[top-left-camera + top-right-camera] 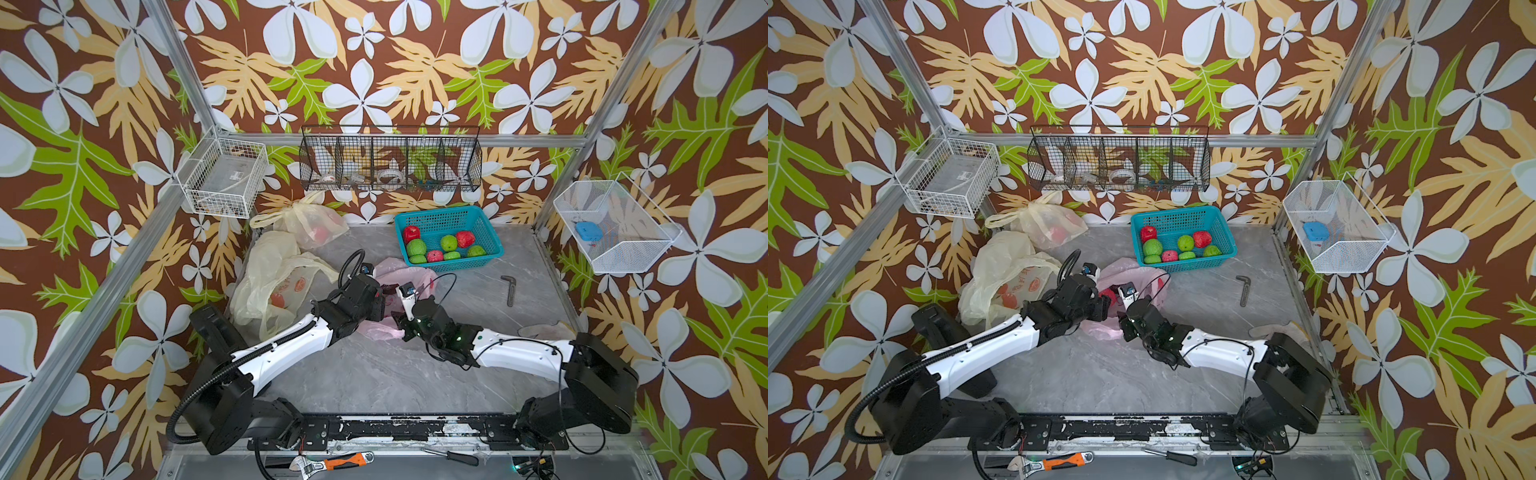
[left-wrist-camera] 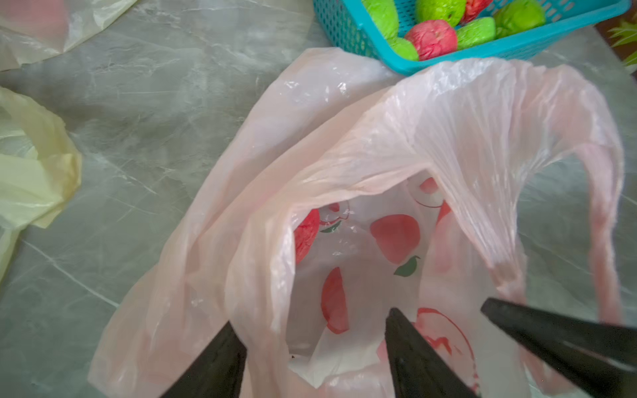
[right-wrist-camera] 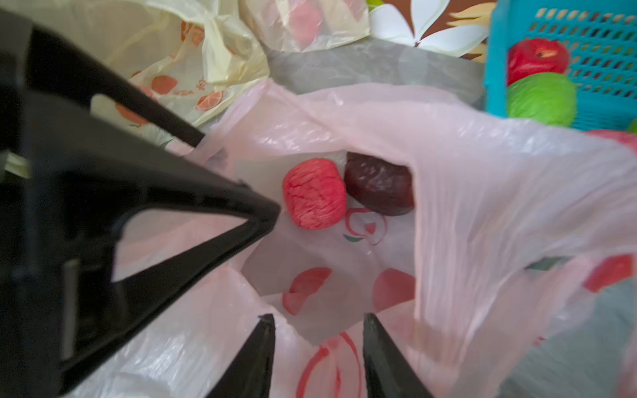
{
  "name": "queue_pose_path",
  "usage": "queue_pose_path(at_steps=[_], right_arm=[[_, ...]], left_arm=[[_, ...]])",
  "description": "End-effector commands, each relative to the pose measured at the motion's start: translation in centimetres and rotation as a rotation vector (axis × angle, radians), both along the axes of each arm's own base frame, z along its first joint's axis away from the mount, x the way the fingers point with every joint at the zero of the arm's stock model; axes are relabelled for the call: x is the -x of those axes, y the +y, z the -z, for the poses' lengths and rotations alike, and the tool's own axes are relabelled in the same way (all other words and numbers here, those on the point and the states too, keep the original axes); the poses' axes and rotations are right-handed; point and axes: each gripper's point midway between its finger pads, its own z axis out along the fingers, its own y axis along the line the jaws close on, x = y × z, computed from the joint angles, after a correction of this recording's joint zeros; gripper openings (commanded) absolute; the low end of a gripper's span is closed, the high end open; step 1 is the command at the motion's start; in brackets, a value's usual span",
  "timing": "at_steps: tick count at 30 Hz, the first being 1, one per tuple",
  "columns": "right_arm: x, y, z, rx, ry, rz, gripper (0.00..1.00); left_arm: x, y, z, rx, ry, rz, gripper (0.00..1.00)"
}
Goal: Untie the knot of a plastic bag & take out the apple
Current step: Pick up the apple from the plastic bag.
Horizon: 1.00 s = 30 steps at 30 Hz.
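You have both grippers at the near rim of the pink bag (image 3: 482, 179), jaws apart: left gripper (image 2: 310, 317), right gripper (image 3: 320, 320). Beyond, inside the open mouth, the apple (image 1: 1108, 294) lies at roughly eleven o'clock from the right gripper in a top view. I judge that arm better placed.

An open bag (image 1: 409, 272) is lying in the middle of the table (image 1: 374, 374), with an apple (image 3: 314, 193) sitting inside it just beside another round thing (image 3: 379, 184). A basket (image 1: 436, 216) holding fruit (image 1: 449, 242) is standing behind and to the right of the bag, and a bent key (image 1: 510, 289) is lying well to the bag's right. A second bag (image 1: 274, 286) is slumping to its left, with a third bag (image 1: 307, 222) sitting behind that one
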Motion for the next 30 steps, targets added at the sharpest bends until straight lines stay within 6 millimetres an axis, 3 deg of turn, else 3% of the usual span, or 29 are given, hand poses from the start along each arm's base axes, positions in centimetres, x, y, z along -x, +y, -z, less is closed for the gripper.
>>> queue_pose_path(at_steps=[1, 6, 12, 19, 22, 26, 30], right_arm=[[1.3, 3.3, 0.4, -0.07, 0.011, -0.101, 0.43], [3.7, 6.0, 2.1, -0.102, 0.055, -0.23, 0.42], [4.1, 5.5, 2.1, -0.084, 0.02, -0.257, 0.43], [0.6, 2.7, 1.8, 0.062, -0.031, -0.051, 0.42], [-0.8, 2.8, 2.2, 0.13, -0.025, -0.016, 0.46], [-1.9, 4.0, 2.5, 0.104, -0.008, -0.037, 0.7], [-4.2, 4.6, 2.7, 0.049, -0.051, -0.031, 0.77]], left_arm=[[0.0, 2.1, 1.2, -0.08, 0.005, -0.069, 0.65], [0.7, 4.2, 1.8, -0.103, -0.017, -0.137, 0.64], [1.3, 6.0, 2.1, -0.097, -0.037, -0.186, 0.47], [1.4, 5.8, 2.1, -0.059, -0.045, -0.186, 0.17], [1.6, 5.2, 2.1, -0.034, -0.032, -0.164, 0.03], [1.5, 4.3, 1.1, 0.014, -0.035, -0.131, 0.0], [1.6, 3.7, 0.0, 0.053, -0.055, -0.104, 0.0]])
